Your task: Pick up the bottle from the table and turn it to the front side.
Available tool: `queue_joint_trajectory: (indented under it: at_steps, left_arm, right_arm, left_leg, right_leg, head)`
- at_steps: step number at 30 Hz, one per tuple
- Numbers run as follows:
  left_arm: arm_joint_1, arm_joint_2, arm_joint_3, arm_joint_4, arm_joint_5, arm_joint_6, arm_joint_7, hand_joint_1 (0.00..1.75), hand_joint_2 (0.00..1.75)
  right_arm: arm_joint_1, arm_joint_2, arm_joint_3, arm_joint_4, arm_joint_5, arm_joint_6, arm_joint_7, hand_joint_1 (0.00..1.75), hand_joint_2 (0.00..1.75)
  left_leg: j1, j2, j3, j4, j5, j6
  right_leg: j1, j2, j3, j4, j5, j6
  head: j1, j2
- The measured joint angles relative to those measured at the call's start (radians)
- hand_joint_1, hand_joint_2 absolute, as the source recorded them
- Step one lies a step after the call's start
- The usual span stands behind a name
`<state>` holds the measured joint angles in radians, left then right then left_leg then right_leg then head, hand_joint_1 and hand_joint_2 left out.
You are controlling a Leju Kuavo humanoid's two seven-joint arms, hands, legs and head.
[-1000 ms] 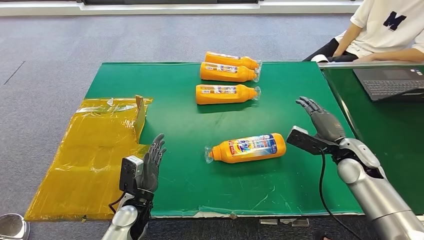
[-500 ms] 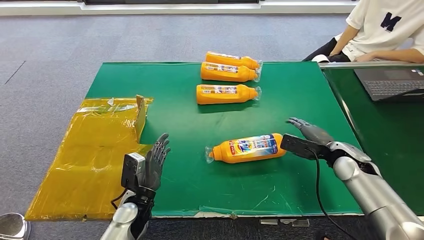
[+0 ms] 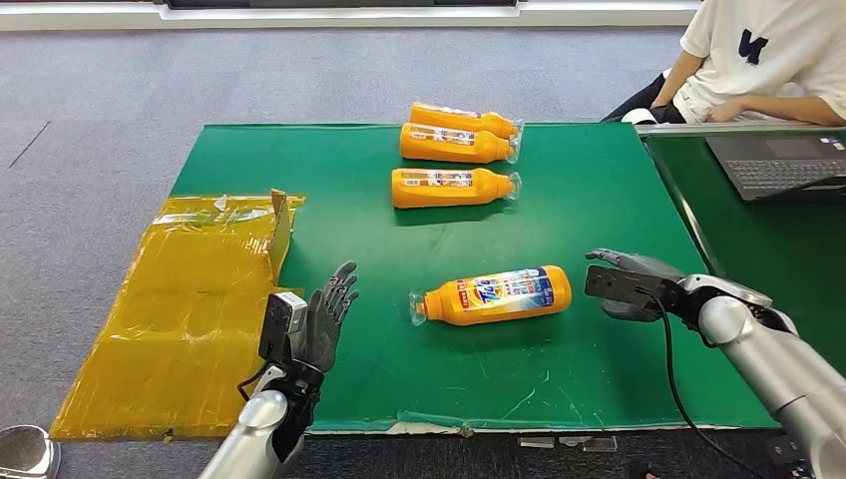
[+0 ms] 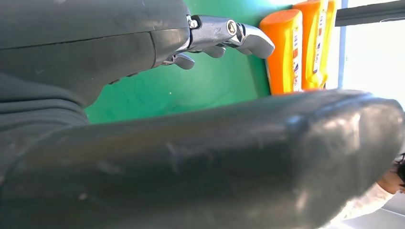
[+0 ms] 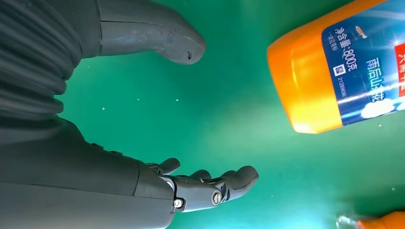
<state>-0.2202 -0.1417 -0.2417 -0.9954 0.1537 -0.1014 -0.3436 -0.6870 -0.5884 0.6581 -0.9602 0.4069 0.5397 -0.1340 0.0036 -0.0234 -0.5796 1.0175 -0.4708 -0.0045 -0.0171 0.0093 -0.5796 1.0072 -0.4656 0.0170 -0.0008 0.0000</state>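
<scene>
An orange bottle (image 3: pixel 496 294) with a blue and white label lies on its side near the front of the green table (image 3: pixel 589 180), cap to the left. Its flat base (image 5: pixel 305 81) fills one corner of the right wrist view. My right hand (image 3: pixel 631 283) hovers just right of that base, fingers spread, holding nothing and a small gap away from it. My left hand (image 3: pixel 324 321) is raised at the table's front left, fingers apart and empty, well left of the bottle. In the left wrist view its thumb (image 4: pixel 229 157) is close up.
Three more orange bottles (image 3: pixel 454 186) lie side by side at the back of the table. A yellow plastic sheet (image 3: pixel 190 299) with a cardboard flap covers the left side. A person in a white shirt (image 3: pixel 763 60) sits at the far right by a laptop (image 3: pixel 778 165).
My right hand has come down and turned in beside the bottle's base. My left hand has moved a little right and forward. The bottle has not moved.
</scene>
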Motion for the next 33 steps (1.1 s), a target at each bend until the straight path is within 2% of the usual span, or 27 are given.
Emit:
queue_joint_trajectory:
  at_steps: [6, 14, 18, 21, 26, 29, 33]
  left_arm:
    - [-0.008, -0.004, -0.004, 0.01, 0.019, 0.0, 0.005, 0.0, 0.0]
    - [-0.008, -0.005, -0.004, 0.011, 0.026, -0.001, 0.008, 0.0, 0.0]
    - [-0.007, -0.005, -0.004, 0.011, 0.027, -0.003, 0.008, 0.0, 0.0]
    - [-0.007, -0.009, -0.004, 0.011, 0.028, -0.003, 0.007, 0.0, 0.0]
    - [-0.007, -0.013, -0.004, 0.01, 0.029, -0.003, 0.007, 0.0, 0.0]
    - [-0.007, -0.014, -0.004, 0.008, 0.034, -0.003, 0.006, 0.0, 0.0]
    - [-0.006, -0.016, -0.004, -0.003, 0.043, -0.004, 0.012, 0.0, 0.0]
  right_arm:
    - [-0.045, 0.01, 0.071, 0.045, -0.021, -0.015, -0.023, 0.0, 1.75]
    - [-0.068, 0.022, 0.105, 0.061, -0.02, -0.051, -0.024, 0.0, 1.75]
    - [-0.065, 0.038, 0.105, 0.063, 0.024, -0.144, -0.037, 0.0, 1.75]
    - [-0.055, 0.076, 0.105, 0.066, 0.08, -0.246, -0.052, 0.0, 1.75]
    - [-0.034, 0.134, 0.105, 0.071, 0.122, -0.31, -0.073, 0.0, 1.75]
    - [-0.006, 0.198, 0.105, 0.073, 0.156, -0.359, -0.094, 0.0, 1.75]
    - [0.016, 0.295, 0.11, 0.092, 0.163, -0.361, -0.109, 0.0, 1.75]
  left_leg:
    - [0.0, 0.0, 0.0, 0.0, 0.0, 0.0]
    - [0.0, -0.001, -0.001, 0.0, 0.0, 0.0]
    - [0.0, 0.0, -0.001, 0.0, 0.0, 0.0]
    - [0.0, 0.001, -0.001, 0.0, 0.0, 0.0]
    - [0.001, 0.0, -0.001, -0.001, 0.001, 0.0]
    - [0.002, 0.002, -0.001, -0.001, 0.001, -0.001]
    - [0.002, 0.001, -0.001, -0.001, 0.001, -0.001]
  right_leg:
    - [0.0, 0.0, 0.0, 0.0, 0.0, 0.0]
    - [0.0, 0.0, 0.0, 0.0, 0.0, 0.0]
    - [0.0, 0.0, 0.0, 0.0, 0.0, 0.0]
    - [0.0, 0.001, -0.001, 0.0, 0.0, 0.0]
    - [0.001, 0.0, -0.001, 0.0, 0.0, 0.0]
    - [0.002, 0.003, -0.001, 0.001, 0.0, -0.001]
    - [0.002, 0.003, -0.002, 0.001, 0.001, -0.001]
  head:
    - [0.0, 0.0]
    - [0.0, 0.0]
    - [0.0, 0.0]
    - [0.0, 0.0]
    - [0.0, 0.0]
    - [0.0, 0.0]
    - [0.0, 0.0]
